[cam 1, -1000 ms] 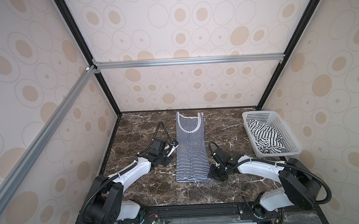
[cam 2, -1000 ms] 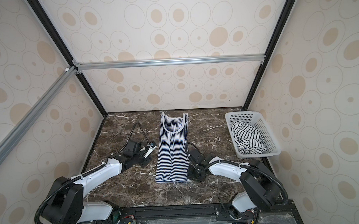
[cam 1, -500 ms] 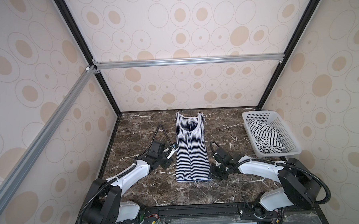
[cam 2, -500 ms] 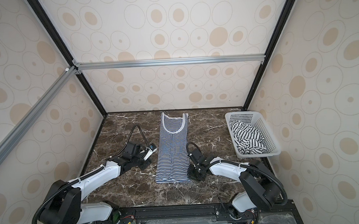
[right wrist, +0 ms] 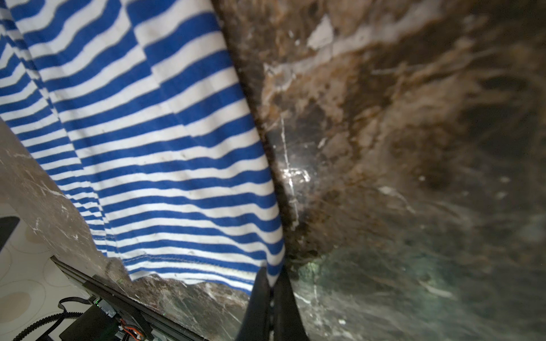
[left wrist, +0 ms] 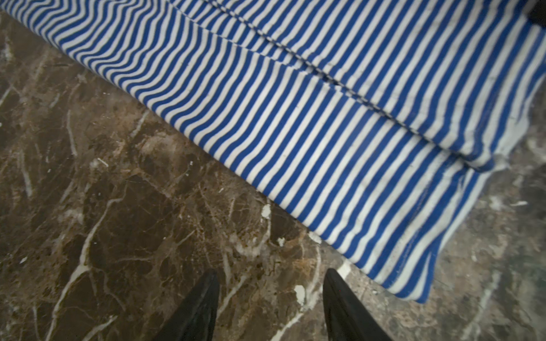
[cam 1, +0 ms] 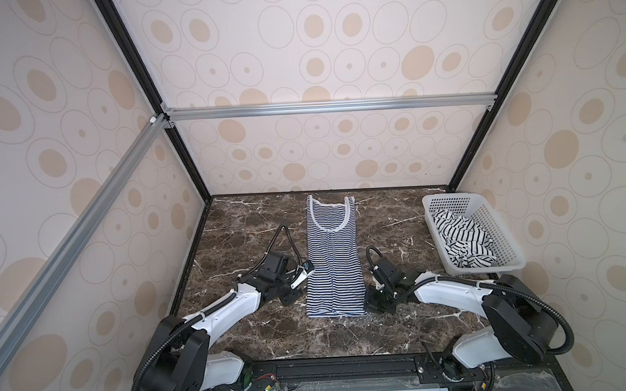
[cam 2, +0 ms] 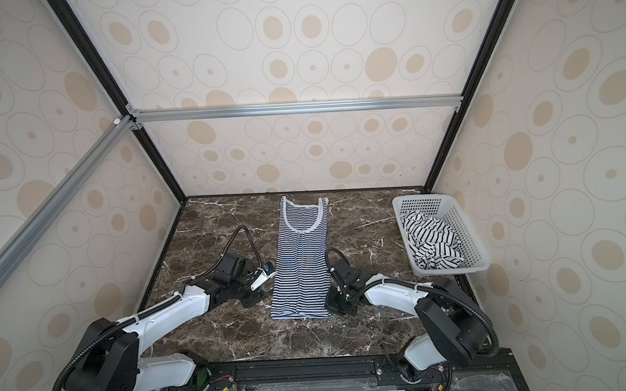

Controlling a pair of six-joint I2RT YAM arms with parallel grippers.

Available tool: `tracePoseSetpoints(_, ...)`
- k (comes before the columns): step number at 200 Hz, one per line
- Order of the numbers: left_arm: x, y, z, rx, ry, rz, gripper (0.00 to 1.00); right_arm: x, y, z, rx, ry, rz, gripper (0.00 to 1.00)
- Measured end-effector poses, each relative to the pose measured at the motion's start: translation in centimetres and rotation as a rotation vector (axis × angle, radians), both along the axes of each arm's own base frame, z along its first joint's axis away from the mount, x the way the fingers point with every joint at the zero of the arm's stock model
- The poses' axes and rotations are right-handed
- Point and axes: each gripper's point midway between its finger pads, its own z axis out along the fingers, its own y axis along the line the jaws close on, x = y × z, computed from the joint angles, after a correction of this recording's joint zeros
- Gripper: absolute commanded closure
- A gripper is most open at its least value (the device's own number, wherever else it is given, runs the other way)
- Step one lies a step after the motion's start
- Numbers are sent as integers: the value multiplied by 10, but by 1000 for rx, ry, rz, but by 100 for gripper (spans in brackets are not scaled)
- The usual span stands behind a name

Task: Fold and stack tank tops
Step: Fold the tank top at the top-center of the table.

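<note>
The right pincer (right wrist: 270, 283) clamped a hem corner of the finely striped tank top (cam 1: 333, 271) on the marble surface (cam 1: 247, 224); the left pincer (left wrist: 270, 274) gaped beside it; the wider-striped top (cam 1: 462, 240) lay in the basket (cam 1: 498, 232).

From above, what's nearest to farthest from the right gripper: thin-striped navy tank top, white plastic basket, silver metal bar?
1. Thin-striped navy tank top: pinched by the right gripper.
2. White plastic basket: at the right edge.
3. Silver metal bar: high across the back.
</note>
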Motion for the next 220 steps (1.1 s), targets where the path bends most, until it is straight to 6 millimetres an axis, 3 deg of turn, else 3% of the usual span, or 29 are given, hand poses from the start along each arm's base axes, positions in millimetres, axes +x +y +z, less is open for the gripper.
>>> tracePoseSetpoints(51, -35, -24, 6, -8, 0, -157, 43, 10, 8, 17, 21, -26, 6, 100)
tracePoseSetpoints(95, -59, -39, -8, 50, 2, -260, 47, 25, 17, 36, 56, -68, 5, 100)
tracePoseSetpoints(170, -65, -46, -33, 125, 12, -311, 53, 43, 17, 51, 96, -95, -18, 100)
tracePoseSetpoints(220, -65, -47, -39, 137, 14, -315, 57, 46, 16, 53, 114, -89, -24, 100)
